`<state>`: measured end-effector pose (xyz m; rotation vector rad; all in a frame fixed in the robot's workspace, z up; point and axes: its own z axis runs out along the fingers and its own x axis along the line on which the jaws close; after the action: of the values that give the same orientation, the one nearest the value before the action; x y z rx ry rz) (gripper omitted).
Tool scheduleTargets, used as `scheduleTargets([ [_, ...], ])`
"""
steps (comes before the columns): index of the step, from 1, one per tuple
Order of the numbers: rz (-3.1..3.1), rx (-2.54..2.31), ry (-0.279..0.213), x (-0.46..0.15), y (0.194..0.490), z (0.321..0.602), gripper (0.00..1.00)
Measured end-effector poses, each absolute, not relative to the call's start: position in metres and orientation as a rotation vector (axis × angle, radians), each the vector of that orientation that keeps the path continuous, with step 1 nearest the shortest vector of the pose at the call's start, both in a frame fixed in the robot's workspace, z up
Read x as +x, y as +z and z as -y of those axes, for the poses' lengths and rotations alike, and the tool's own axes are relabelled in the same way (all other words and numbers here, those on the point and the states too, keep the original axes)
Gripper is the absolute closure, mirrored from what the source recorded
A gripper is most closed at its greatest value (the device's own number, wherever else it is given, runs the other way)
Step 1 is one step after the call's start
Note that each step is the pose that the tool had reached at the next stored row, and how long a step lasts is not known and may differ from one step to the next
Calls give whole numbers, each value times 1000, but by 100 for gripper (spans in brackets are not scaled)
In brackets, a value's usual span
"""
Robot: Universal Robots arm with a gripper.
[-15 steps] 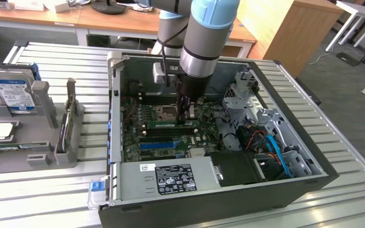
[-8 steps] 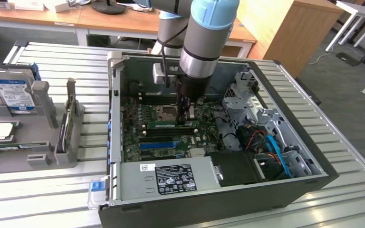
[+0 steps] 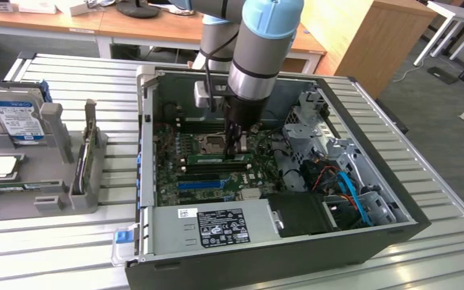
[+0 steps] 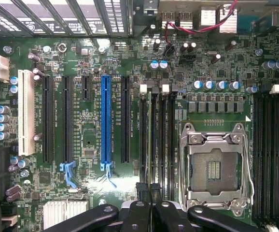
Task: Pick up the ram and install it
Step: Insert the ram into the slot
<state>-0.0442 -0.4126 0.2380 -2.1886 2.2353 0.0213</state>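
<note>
Gripper (image 3: 237,150), jaws narrow on the ram (image 3: 214,159), holds it down at a slot on the motherboard (image 3: 171,181); pickup looks done, full seating unclear.

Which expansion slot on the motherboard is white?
The end slot of the row, farthest from the processor socket; the others are black, except one blue slot.
</note>
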Motion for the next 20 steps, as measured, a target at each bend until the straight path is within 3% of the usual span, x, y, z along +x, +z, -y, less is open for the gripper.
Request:
scheduleTargets([
  [20,-2236,-2189,21,-44,236,415,88],
])
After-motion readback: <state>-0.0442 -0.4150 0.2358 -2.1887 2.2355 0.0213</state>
